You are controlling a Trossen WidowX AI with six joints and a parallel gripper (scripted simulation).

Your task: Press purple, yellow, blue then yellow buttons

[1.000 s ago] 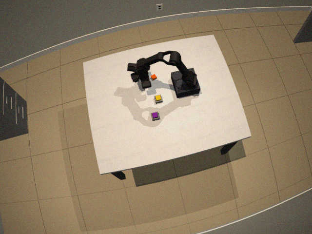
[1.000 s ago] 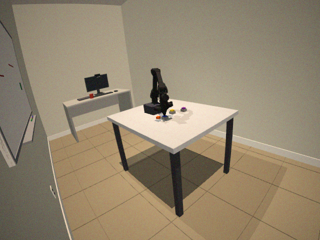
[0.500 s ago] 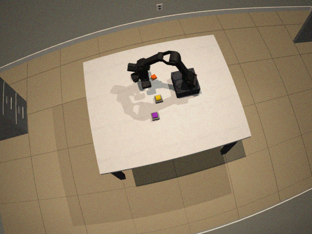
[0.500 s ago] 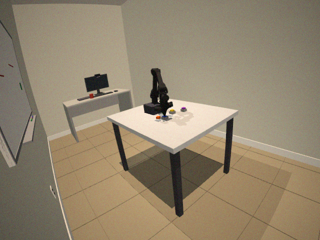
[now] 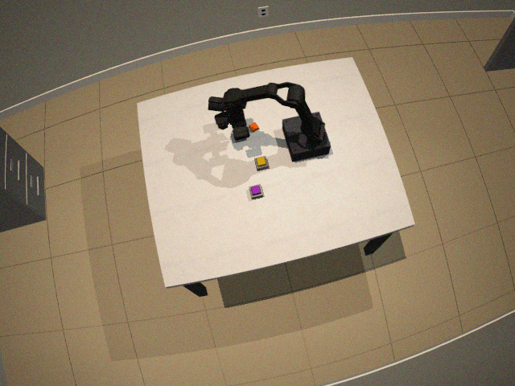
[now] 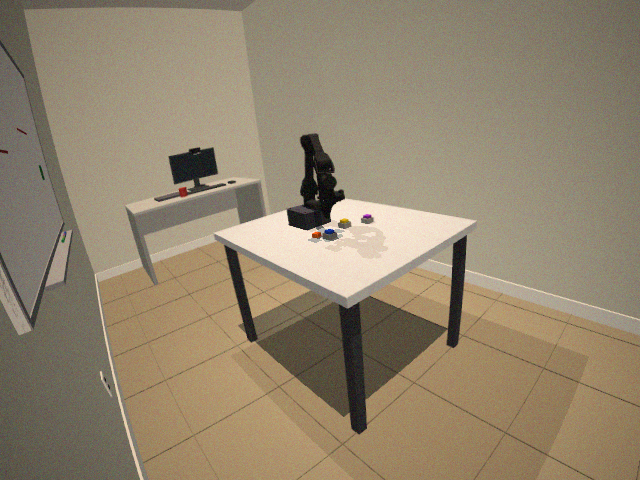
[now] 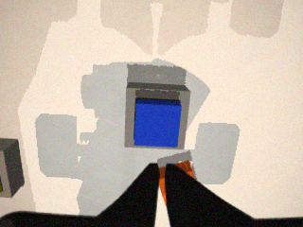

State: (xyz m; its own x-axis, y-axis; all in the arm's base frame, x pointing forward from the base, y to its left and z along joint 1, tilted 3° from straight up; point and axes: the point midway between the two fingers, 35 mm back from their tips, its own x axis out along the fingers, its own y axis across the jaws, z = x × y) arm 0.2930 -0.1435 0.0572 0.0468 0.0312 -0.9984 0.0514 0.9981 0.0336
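Item: pincer [image 7: 162, 166], one, black. Fingers are standing nearly together, gripping nothing. It is hanging above the surface [image 5: 290, 215], tips pointing just short of the blue button's near edge in the wrist view.

Item: blue button [image 7: 157, 122], square cap in a grey housing. It is sitting directly ahead of the tips; whether the cap is up or pressed cannot be told from these views. In the top view the wrist is covering it.

Item: orange block [image 5: 253, 127], small. It is lying just beside the blue button, and in the wrist view an orange sliver is showing right under the fingertips. Not to be touched.

Item: yellow button [image 5: 261, 161], between the arm's base and the purple button [image 5: 256, 190], well apart from the tips.

Step in hand, as judged: the third, the blue press. Whether it is finished is not showing.

Next move, as judged: if blue is done, lifting clear of the orange block, travelling to the yellow cap, then pressing straight down until it bottoms.
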